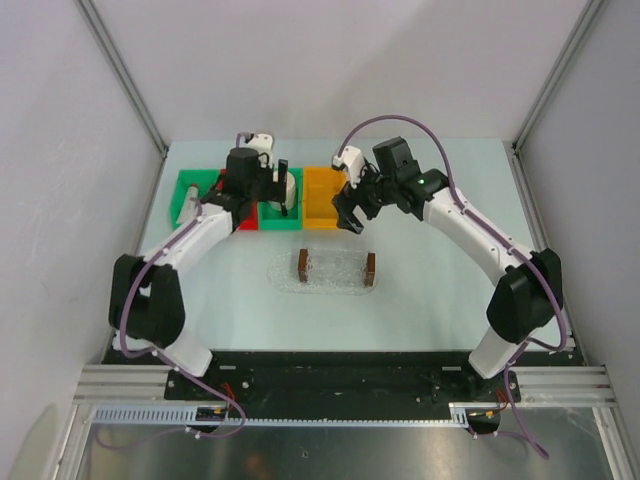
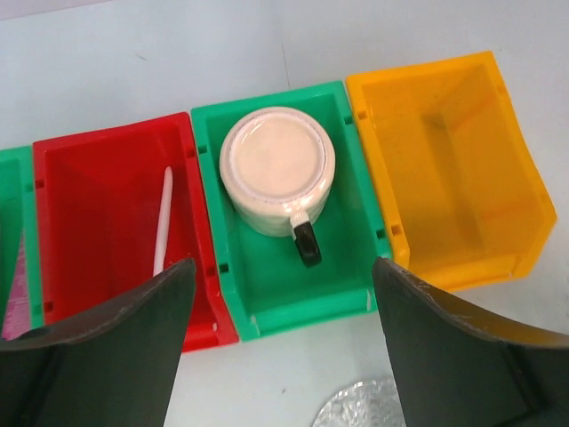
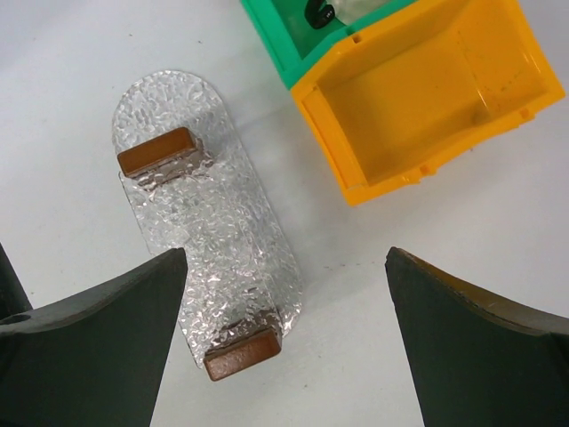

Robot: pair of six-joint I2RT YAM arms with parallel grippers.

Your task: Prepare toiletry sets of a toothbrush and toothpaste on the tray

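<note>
Pale table (image 1: 430, 300) between grey walls carries everything, with a row of bins along its far side and the tray (image 1: 337, 268) alone in the middle, nearer the arm bases, a brown block at each short end and nothing on it yet. Over the orange bin's (image 2: 444, 160) near edge, just beyond the tray, the right gripper (image 3: 286, 267) hangs with jaws wide and empty. Above the bin row, the left gripper (image 2: 283, 294) is also spread wide with nothing between its fingers, centred on the green bin (image 2: 267, 285) that holds a white mug (image 2: 277, 165). One bin over to its left, in the red bin (image 2: 98, 178), lies the toothbrush (image 2: 163, 222), flat on the floor with its long axis running front to back, crosswise to the line between the fingers. So the left gripper is much the nearer one, and I judge it needs a short sideways shift left before coming down. At the wrist view's left edge a pink sliver, probably the toothpaste (image 2: 9, 302), sits in the next bin.
</note>
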